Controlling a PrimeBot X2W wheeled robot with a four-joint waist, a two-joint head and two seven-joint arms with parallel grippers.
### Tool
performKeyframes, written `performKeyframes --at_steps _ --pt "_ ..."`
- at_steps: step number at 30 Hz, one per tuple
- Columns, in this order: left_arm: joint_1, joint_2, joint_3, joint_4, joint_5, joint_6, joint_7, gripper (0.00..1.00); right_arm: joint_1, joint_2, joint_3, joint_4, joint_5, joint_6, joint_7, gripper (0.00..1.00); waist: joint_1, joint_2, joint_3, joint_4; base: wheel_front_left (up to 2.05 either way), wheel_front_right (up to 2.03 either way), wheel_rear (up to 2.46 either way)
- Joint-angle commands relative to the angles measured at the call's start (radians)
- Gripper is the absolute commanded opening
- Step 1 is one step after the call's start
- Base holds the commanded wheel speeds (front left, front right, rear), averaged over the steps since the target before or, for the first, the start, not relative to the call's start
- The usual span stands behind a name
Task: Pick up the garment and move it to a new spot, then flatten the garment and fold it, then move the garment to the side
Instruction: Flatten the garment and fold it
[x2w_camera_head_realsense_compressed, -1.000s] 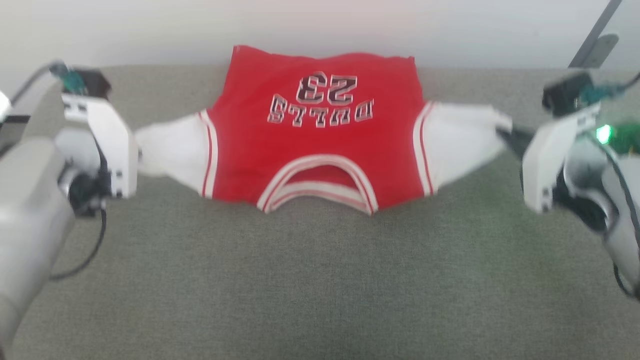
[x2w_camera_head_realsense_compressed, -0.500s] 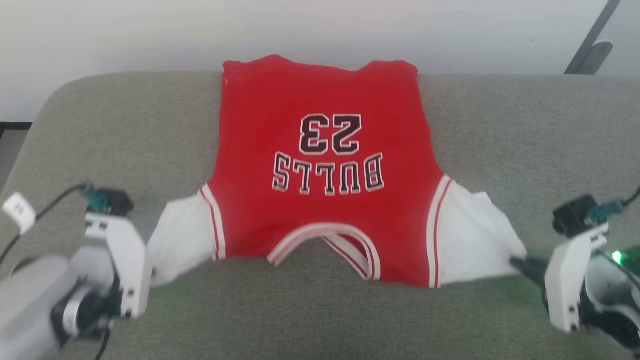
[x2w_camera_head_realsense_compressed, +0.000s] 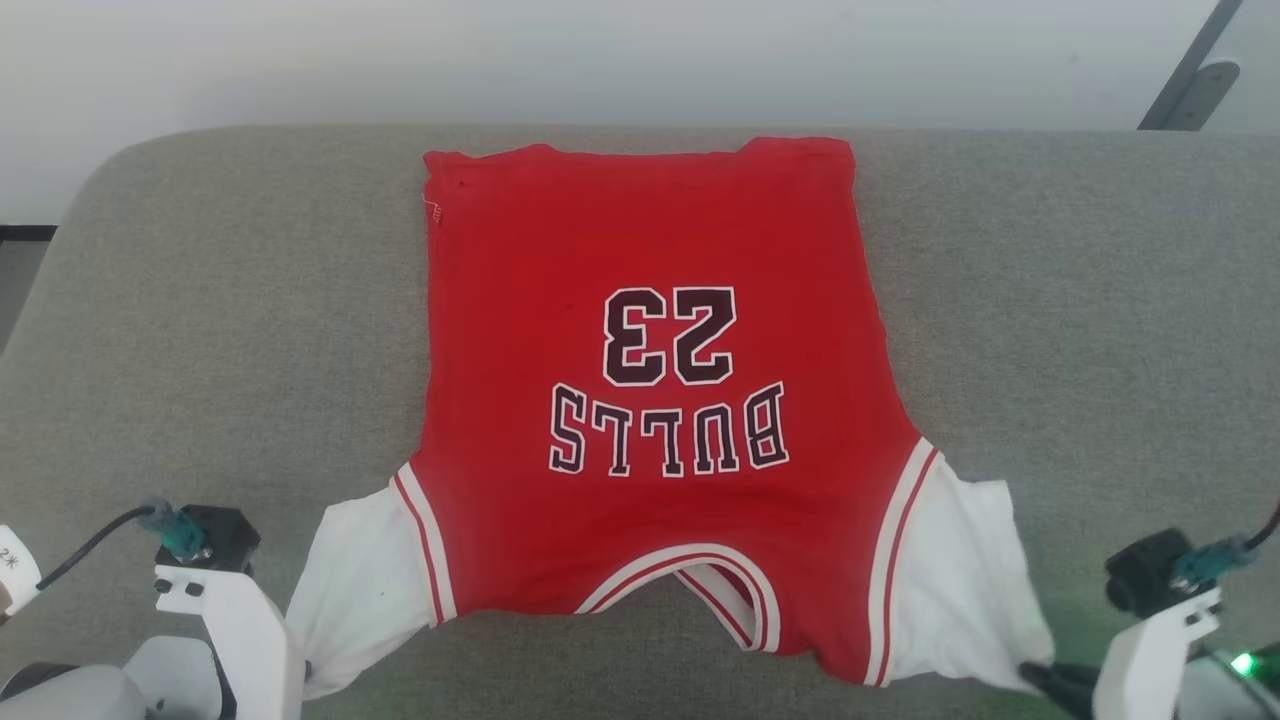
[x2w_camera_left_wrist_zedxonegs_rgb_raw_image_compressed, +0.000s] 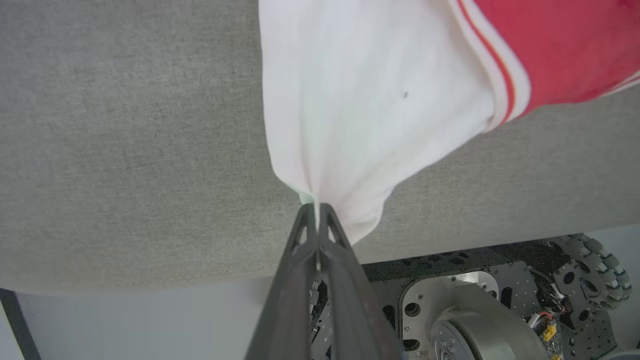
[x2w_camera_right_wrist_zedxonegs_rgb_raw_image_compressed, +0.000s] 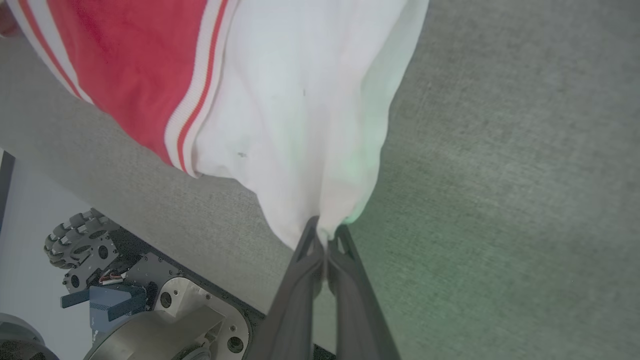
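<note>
The garment (x2w_camera_head_realsense_compressed: 650, 400) is a red jersey with white sleeves and "BULLS 23" lettering, lying spread on the grey cushion (x2w_camera_head_realsense_compressed: 200, 300), collar toward me, hem at the far edge. My left gripper (x2w_camera_left_wrist_zedxonegs_rgb_raw_image_compressed: 317, 210) is shut on the tip of one white sleeve (x2w_camera_left_wrist_zedxonegs_rgb_raw_image_compressed: 360, 110), near the cushion's front edge. My right gripper (x2w_camera_right_wrist_zedxonegs_rgb_raw_image_compressed: 327, 232) is shut on the tip of the other white sleeve (x2w_camera_right_wrist_zedxonegs_rgb_raw_image_compressed: 300, 100). In the head view the left gripper's body (x2w_camera_head_realsense_compressed: 235, 630) sits at the lower left and the right gripper (x2w_camera_head_realsense_compressed: 1040, 678) at the lower right.
The cushion's front edge runs just under both grippers, with my wheeled base (x2w_camera_left_wrist_zedxonegs_rgb_raw_image_compressed: 475, 310) below it. A pale wall (x2w_camera_head_realsense_compressed: 600, 60) rises behind the cushion. A dark slanted bar (x2w_camera_head_realsense_compressed: 1190, 80) stands at the upper right.
Both grippers have pulled the sleeves toward me and down, and the jersey's body has slid onto the cushion and flattened out. The head view has barely moved.
</note>
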Motion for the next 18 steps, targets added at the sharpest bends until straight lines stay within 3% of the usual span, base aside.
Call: performKeyframes --at_steps 1,6,7,8,9,18 --pt "0.012 0.0 0.001 0.002 0.004 0.006 -0.007 0.0 0.01 0.011 -0.003 -0.004 -0.005 0.0 0.006 0.0 0.0 0.0 0.0 -0.001 0.0 0.0 0.0" --pt "0.028 -0.037 0.003 0.041 0.015 -0.003 -0.056 0.0 0.023 0.077 -0.019 0.039 -0.085 0.0 -0.004 0.0 0.0 0.0 -0.001 -0.003 0.0 0.0 0.0" --pt "0.03 -0.044 0.002 0.048 0.018 -0.008 -0.063 0.0 0.022 0.1 -0.024 0.053 -0.09 0.0 -0.007 0.27 0.0 0.0 -0.001 -0.004 0.0 0.0 0.0" --pt "0.032 -0.052 0.0 0.056 0.02 -0.012 -0.066 0.0 0.018 0.11 -0.029 0.065 -0.104 0.0 -0.012 0.89 0.0 0.0 -0.001 -0.004 0.0 0.0 0.0" --pt "0.033 -0.06 -0.001 0.064 0.022 -0.015 -0.072 0.0 0.013 0.11 -0.03 0.072 -0.119 0.0 -0.008 1.0 0.0 0.0 0.0 -0.003 0.0 0.0 0.0" --pt "0.022 -0.1 0.0 0.087 0.038 -0.026 -0.096 0.0 -0.018 0.14 -0.13 -0.037 -0.178 0.0 0.016 1.0 0.0 0.0 0.014 0.008 0.0 0.0 0.0"
